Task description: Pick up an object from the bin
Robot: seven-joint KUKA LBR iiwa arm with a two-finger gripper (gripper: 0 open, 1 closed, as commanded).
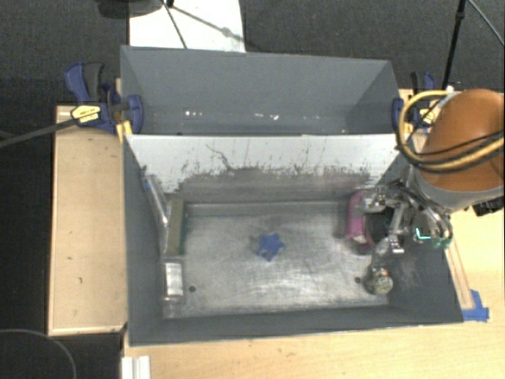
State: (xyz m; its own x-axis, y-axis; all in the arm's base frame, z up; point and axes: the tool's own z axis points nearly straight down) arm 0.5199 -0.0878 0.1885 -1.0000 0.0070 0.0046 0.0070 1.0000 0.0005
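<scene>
Orange cover (465, 136) on the arm's wrist, looped by yellow and black cables, is sitting highest, over the right rim of the grey bin (260, 85). Below it the claw (388, 242) is hanging low at the bin's right end, just beside a magenta object (357, 215) that is lying on the floor near the back wall. Whether the claw is apart or together cannot be told, nor whether it is touching that object. A small round dark thing (379, 281) is lying just in front of the claw. A blue crumpled piece (271, 245) is resting mid-floor, well apart. An olive bar (175, 226) and a clear block (173, 279) are lying along the left wall.
</scene>
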